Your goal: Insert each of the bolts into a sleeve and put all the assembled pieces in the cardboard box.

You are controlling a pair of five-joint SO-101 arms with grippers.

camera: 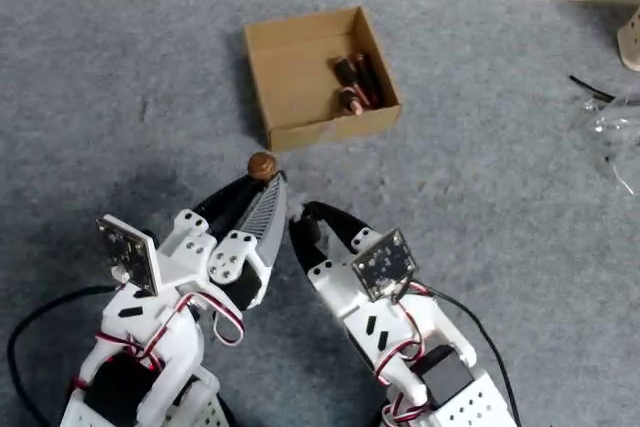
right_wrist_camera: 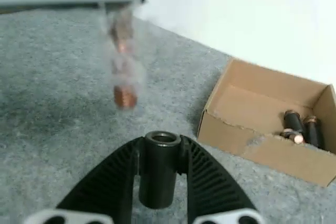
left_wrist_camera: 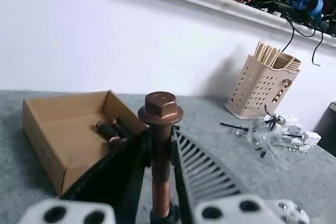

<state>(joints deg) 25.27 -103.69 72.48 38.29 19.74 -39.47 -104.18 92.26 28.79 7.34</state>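
My left gripper is shut on a copper bolt, hex head up, just in front of the cardboard box. Close beside it, my right gripper is shut on a black sleeve, held upright with its bore open on top. In the right wrist view the bolt hangs blurred above and beyond the sleeve. Assembled pieces lie in the box.
Grey carpet covers the table. A beige perforated holder with wooden sticks stands far right, with clear plastic bits and black cables near it. A white wall runs along the back edge.
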